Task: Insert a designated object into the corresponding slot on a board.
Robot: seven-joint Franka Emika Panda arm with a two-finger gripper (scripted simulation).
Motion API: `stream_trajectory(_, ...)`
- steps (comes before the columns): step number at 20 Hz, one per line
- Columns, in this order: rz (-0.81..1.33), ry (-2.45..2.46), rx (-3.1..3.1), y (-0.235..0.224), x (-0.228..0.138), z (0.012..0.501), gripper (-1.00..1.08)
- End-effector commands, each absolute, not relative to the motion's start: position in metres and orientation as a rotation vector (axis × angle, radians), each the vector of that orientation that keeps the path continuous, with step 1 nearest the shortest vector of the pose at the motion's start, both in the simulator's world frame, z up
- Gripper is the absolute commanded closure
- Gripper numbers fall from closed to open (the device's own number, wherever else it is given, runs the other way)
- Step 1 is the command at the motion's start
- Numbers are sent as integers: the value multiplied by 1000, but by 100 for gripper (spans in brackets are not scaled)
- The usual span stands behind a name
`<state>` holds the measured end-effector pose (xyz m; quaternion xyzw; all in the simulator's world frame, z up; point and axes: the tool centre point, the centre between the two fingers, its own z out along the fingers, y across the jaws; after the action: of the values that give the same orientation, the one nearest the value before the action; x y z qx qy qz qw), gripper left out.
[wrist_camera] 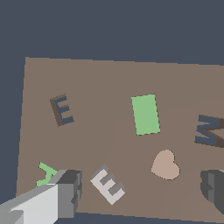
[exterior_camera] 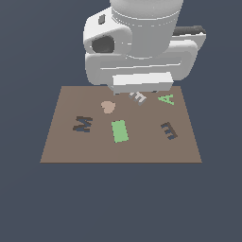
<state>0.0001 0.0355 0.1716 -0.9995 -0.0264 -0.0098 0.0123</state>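
The whitish-grey E block [wrist_camera: 107,184] lies flat on the brown board [wrist_camera: 100,78], between the green letter A [wrist_camera: 46,173] and the tan heart [wrist_camera: 166,165]. In the exterior view the E block [exterior_camera: 138,97] peeks out just under the white hand. My gripper [wrist_camera: 140,190] hovers over it, open. Its two grey fingers [wrist_camera: 68,192] stand wide apart on either side of the block and do not touch it. The dark brown E-shaped slot [wrist_camera: 61,109] sits apart from the block, toward the board's edge; it is the slot [exterior_camera: 168,130] at the exterior view's right.
A green rectangle [exterior_camera: 119,131] lies mid-board and a dark M shape [exterior_camera: 82,124] at the exterior view's left. The heart [exterior_camera: 108,107] and the A [exterior_camera: 166,99] flank the block. The arm's white body [exterior_camera: 137,42] hides the board's far edge.
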Motion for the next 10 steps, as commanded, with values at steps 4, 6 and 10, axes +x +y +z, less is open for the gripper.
stream_trajectory(4,-30,-95,-3116,36,-1,170,-92)
stream_trajectory(6,-30,-116,-3115,37,-2,168,-92)
stream_trajectory(10,-28,-193,-3113,41,-7,160,-92)
